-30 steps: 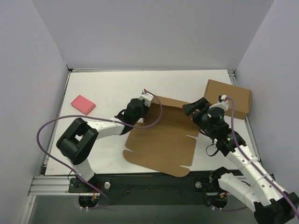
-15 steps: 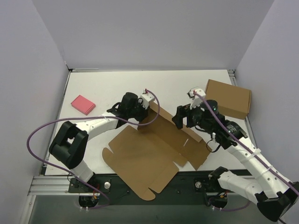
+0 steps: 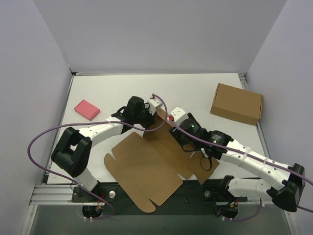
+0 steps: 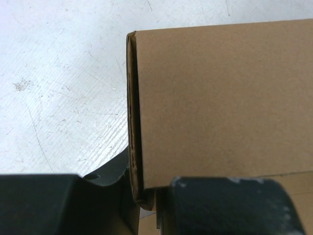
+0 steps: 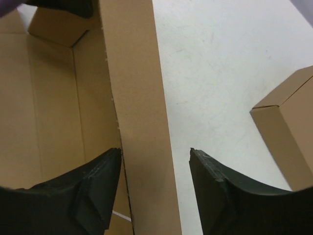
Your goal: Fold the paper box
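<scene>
paper box (image 3: 146, 166): brown die-cut sheet, flat at centre of table (image 3: 98, 88), one long panel raised.
left gripper (image 4: 146, 196): narrowed on that panel's doubled end, apparently pinching it.
right gripper (image 5: 155, 156): fingers apart, straddling the upright panel, gripping nothing.
formed cardboard box (image 3: 237, 104): far right.
pink block (image 3: 86, 109): left.

A small pink flat block (image 3: 86, 109) lies near the left edge of the white worktop (image 3: 195, 88); 1 closed brown cardboard box (image 3: 237, 104) sits near its far right corner
</scene>
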Available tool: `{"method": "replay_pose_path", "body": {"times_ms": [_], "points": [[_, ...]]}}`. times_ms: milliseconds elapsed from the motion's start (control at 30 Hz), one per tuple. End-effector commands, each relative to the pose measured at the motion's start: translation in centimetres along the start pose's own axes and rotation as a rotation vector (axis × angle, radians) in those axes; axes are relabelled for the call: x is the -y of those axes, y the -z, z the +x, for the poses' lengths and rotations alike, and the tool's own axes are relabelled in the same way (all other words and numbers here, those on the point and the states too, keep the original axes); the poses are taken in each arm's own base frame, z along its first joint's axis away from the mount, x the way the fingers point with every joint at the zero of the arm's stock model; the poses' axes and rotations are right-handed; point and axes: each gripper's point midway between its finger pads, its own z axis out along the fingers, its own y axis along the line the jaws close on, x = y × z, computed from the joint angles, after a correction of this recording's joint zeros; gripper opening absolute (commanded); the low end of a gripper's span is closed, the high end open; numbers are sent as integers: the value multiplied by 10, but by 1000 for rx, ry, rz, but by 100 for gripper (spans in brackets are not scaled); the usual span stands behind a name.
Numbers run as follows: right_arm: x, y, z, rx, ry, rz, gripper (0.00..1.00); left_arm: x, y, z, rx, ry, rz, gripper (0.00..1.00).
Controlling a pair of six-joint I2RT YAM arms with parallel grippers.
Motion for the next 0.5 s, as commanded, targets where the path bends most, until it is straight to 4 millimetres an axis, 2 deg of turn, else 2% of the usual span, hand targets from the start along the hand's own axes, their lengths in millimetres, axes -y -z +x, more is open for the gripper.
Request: {"method": "replay_pose_path", "body": {"times_ms": [0, 67, 100, 267, 300, 333, 400, 467], "points": [[13, -1, -1, -29, 141, 180, 53, 1, 3, 9, -50, 15, 9, 6], [11, -4, -3, -40, 167, 206, 48, -1, 4, 9, -44, 17, -4, 5], [12, -5, -3, -44, 174, 229, 40, -2, 4, 8, -36, 16, -11, 5], [14, -8, -2, -75, 237, 313, 15, -16, 9, 9, -3, 26, -110, 5], [14, -9, -2, -78, 245, 320, 7, -20, 10, 8, 6, 29, -133, 5], [13, -10, -2, -81, 254, 322, 4, -28, 13, 1, 36, 23, -182, 5], [12, -9, -2, -84, 264, 322, 0, -36, 16, 4, 46, 18, -237, 5], [11, -9, -3, -84, 270, 321, 0, -46, 23, 2, 58, 1, -317, 5]]}}
